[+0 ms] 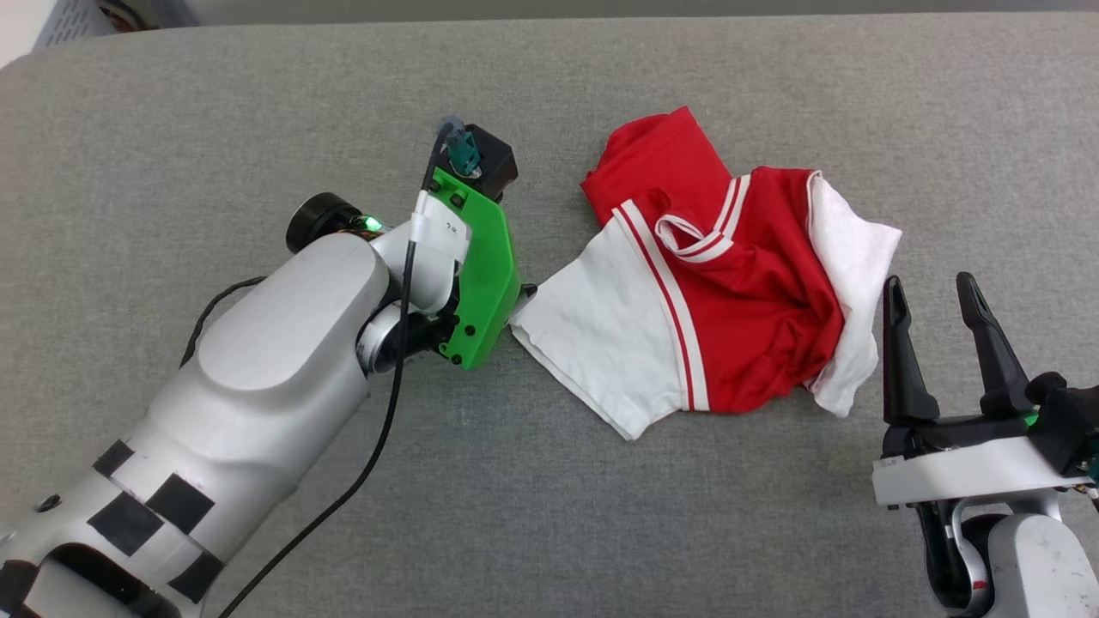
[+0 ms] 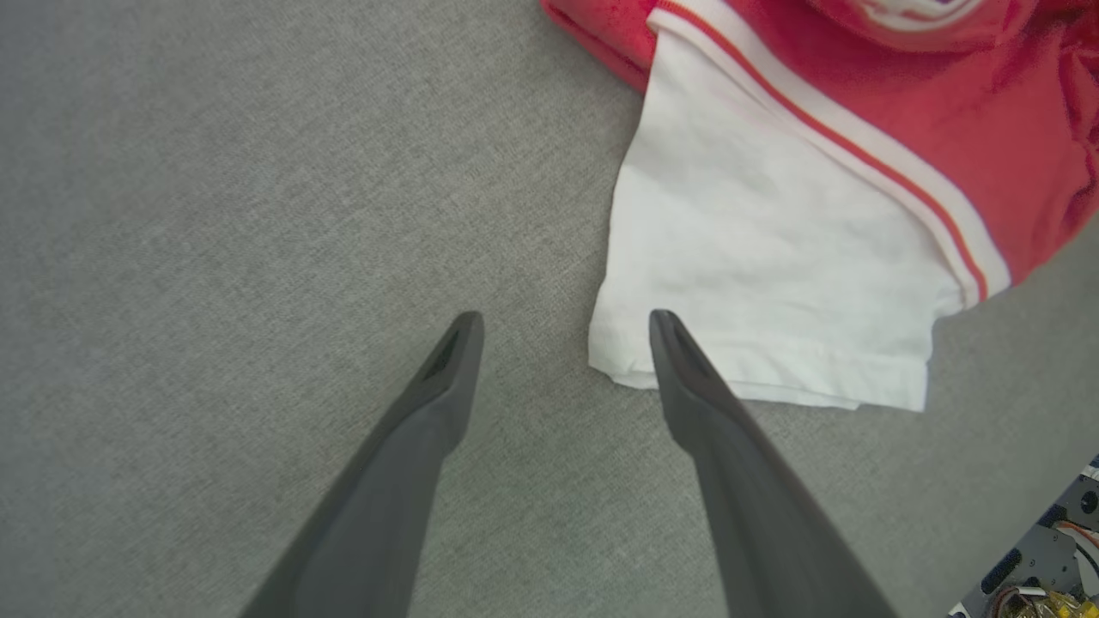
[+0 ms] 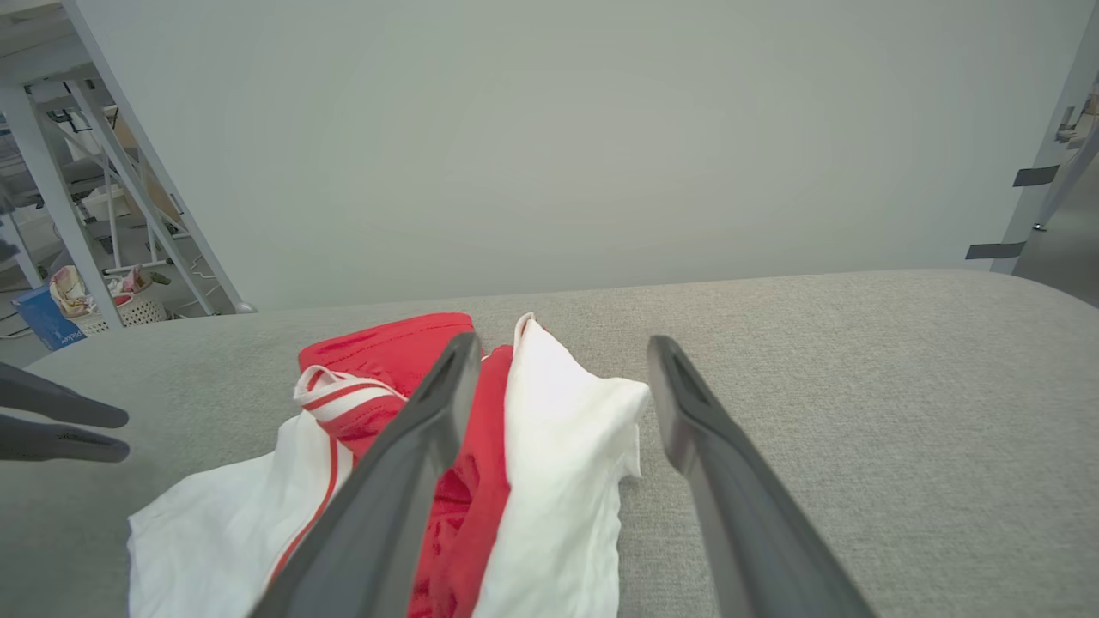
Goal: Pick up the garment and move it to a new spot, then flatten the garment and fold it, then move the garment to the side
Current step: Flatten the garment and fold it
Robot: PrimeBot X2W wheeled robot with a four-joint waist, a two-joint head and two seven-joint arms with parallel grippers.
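The garment (image 1: 730,292) lies crumpled mid-table (image 1: 258,103), one white sleeve (image 2: 755,283) spread toward the left gripper (image 2: 562,330), whose fingers stand apart astride the sleeve's hem corner. The right gripper (image 1: 930,283), fingers likewise apart, hovers just beside the other sleeve. The pickup appears not yet begun; it calls for closing on cloth. The left wrist view reveals the hem alignment that a green bracket (image 1: 481,275) masks in the head view.

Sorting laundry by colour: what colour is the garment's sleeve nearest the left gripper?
White, with red-and-white striped trim; the sleeve shows best in the left wrist view.
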